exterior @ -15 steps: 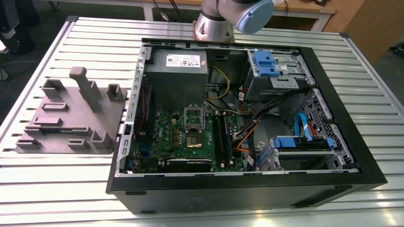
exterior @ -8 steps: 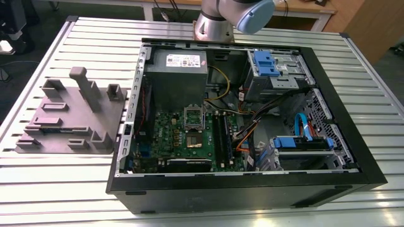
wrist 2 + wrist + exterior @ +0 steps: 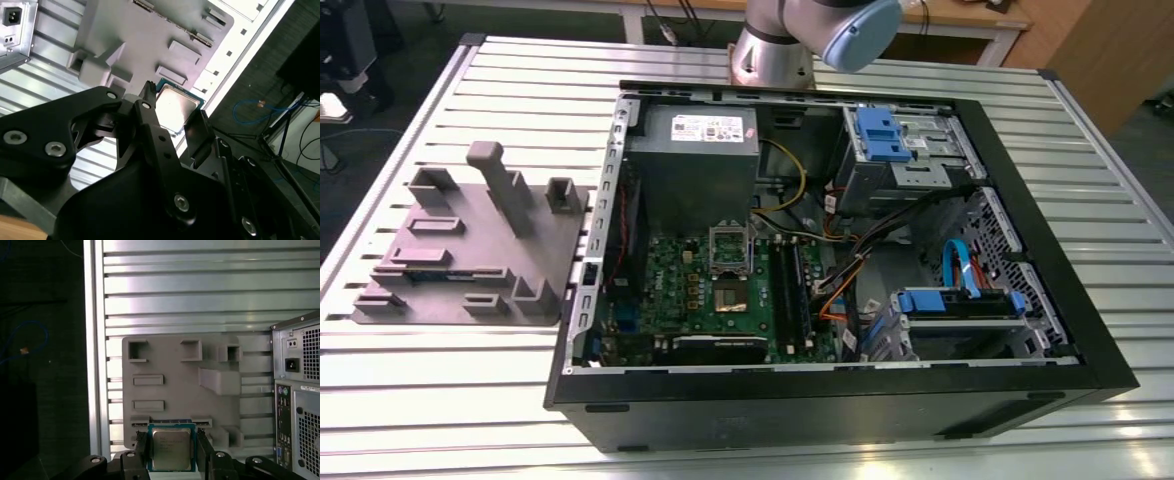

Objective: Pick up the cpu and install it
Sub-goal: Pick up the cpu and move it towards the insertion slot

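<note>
looking across the exterior view, an open computer case (image 3: 827, 412) lies on a slatted metal table (image 3: 454, 400), its green board (image 3: 683, 292) exposed with the silvery socket frame (image 3: 727, 248) near the board's middle. a grey fixture plate (image 3: 454, 268) with raised blocks sits on the table at the exterior view's left, just beside the case. the arm (image 3: 781, 45) rises at the far edge of the table, behind the case.

in the second wrist view, the gripper (image 3: 175, 114) is closed to a narrow gap on the cpu (image 3: 174, 106), one black finger pressed against each of two opposite edges. the chip's silvery top faces the camera, and the fixture plate (image 3: 150, 40) lies well behind it.

in the first wrist view, the cpu (image 3: 171, 450) is pinched between the gripper (image 3: 172, 446) fingers (image 3: 142, 447), its metal top and thin dark rim showing. it overlaps the near edge of the fixture plate (image 3: 175, 385) in the picture; whether it touches the plate i cannot tell. the case's rear panel (image 3: 300, 405) stands beside the plate on the table (image 3: 200, 300).
</note>
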You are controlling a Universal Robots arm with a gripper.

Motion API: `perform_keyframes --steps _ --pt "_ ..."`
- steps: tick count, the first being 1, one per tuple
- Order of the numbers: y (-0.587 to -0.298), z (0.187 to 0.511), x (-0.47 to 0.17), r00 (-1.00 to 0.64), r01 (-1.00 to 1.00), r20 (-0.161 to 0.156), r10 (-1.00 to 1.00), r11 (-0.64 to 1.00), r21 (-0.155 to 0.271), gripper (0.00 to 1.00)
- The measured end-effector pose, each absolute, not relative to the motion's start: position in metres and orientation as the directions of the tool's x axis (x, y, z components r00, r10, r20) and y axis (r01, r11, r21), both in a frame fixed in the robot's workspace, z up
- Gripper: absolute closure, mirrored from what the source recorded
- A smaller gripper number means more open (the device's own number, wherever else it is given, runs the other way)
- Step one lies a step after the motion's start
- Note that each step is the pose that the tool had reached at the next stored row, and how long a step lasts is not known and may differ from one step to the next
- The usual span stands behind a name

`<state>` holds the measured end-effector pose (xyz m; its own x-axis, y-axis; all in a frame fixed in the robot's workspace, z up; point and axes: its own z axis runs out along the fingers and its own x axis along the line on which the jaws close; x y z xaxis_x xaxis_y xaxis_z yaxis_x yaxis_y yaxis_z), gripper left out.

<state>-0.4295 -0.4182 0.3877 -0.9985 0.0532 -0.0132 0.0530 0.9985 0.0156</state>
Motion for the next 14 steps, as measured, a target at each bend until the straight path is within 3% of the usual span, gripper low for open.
perform_keyframes --steps 14 --pt "-0.418 0.388 -0.407 -0.998 0.053 -0.013 0.053 0.998 0.016 0.53"
